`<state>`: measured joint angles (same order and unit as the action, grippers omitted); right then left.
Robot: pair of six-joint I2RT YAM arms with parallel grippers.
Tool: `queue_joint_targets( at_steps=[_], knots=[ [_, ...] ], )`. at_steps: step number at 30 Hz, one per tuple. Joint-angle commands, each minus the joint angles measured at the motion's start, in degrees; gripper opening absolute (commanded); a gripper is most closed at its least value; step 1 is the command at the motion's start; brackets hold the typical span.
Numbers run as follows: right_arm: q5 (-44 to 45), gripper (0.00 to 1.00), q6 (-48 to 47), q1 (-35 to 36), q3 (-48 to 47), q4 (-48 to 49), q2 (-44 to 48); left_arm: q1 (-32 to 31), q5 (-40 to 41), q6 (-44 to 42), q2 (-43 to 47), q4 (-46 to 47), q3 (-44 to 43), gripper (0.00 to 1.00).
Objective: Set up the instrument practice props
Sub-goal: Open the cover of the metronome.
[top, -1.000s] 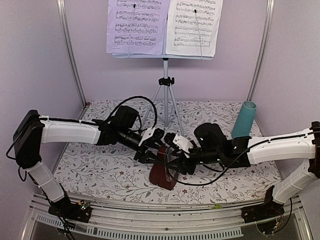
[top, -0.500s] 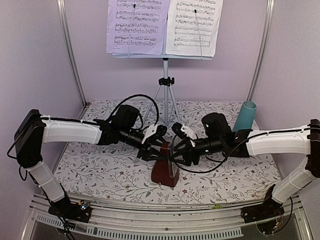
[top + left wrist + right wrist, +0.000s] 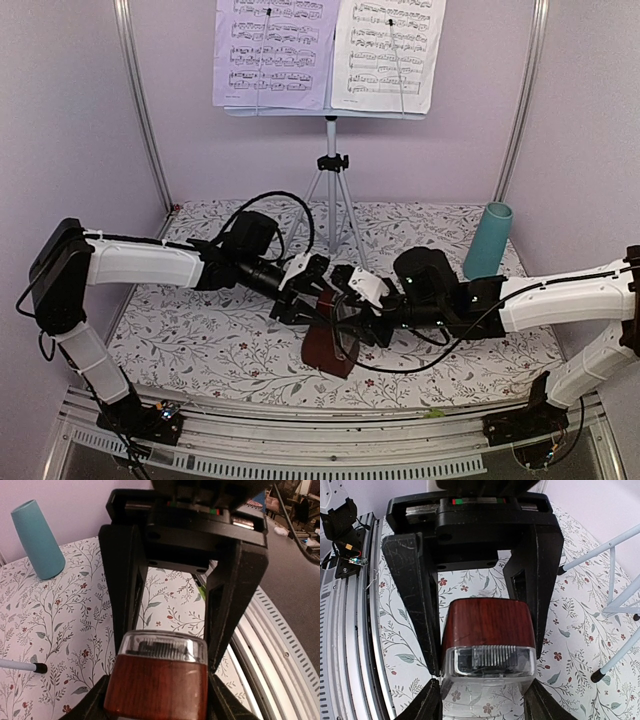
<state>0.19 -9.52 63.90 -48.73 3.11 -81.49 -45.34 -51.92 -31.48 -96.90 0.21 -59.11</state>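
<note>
A dark-red-brown metronome [image 3: 328, 345] with a clear cover leans over the floral mat at centre front. My left gripper [image 3: 318, 300] comes in from the left and is shut on its wooden body [image 3: 157, 685]. From the right, my right gripper [image 3: 346, 320] is shut on the clear cover [image 3: 487, 662], its fingertips [image 3: 427, 700] pressing its sides. The two grippers face each other across it. At the back stands the pale-blue music stand [image 3: 330, 112] on silver tripod legs [image 3: 330, 200], with two sheet-music pages [image 3: 275, 50] on it.
A teal cup [image 3: 488, 240] stands at the back right of the mat [image 3: 190, 340]. The tripod's feet [image 3: 615, 605] are just behind the grippers. Metal frame posts [image 3: 140, 100] flank the back corners, and a rail [image 3: 330, 440] runs along the near edge.
Half a second ago the metronome stood more upright and higher between the grippers; now it is tilted and lower again, as one second ago. The right arm has shifted back down with it.
</note>
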Motion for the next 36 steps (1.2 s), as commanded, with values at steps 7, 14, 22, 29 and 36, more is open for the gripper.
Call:
queue_joint_targets(
  at_steps=[7,14,22,29,36],
  knots=[
    [-28.5,0.00,12.7,-14.2,-6.2,8.1,-2.8,-3.9,4.2,0.2,-2.1,-4.0,0.9,0.00],
    [-17.5,0.59,5.8,-9.5,1.6,11.4,0.2,-3.1,2.8,0.9,-1.9,-3.7,0.7,0.00],
    [-21.1,0.82,3.7,-10.8,3.3,12.3,-1.7,-2.8,3.0,0.2,-1.8,-4.8,0.4,0.00],
    [-25.0,0.95,3.2,-12.4,4.6,7.9,-0.7,-2.2,2.9,0.0,-2.0,-5.6,-0.1,0.00],
    [-23.9,0.94,5.1,-12.3,5.5,9.5,-2.1,-2.1,2.9,-0.2,-2.2,-6.2,-0.4,0.00]
  ],
)
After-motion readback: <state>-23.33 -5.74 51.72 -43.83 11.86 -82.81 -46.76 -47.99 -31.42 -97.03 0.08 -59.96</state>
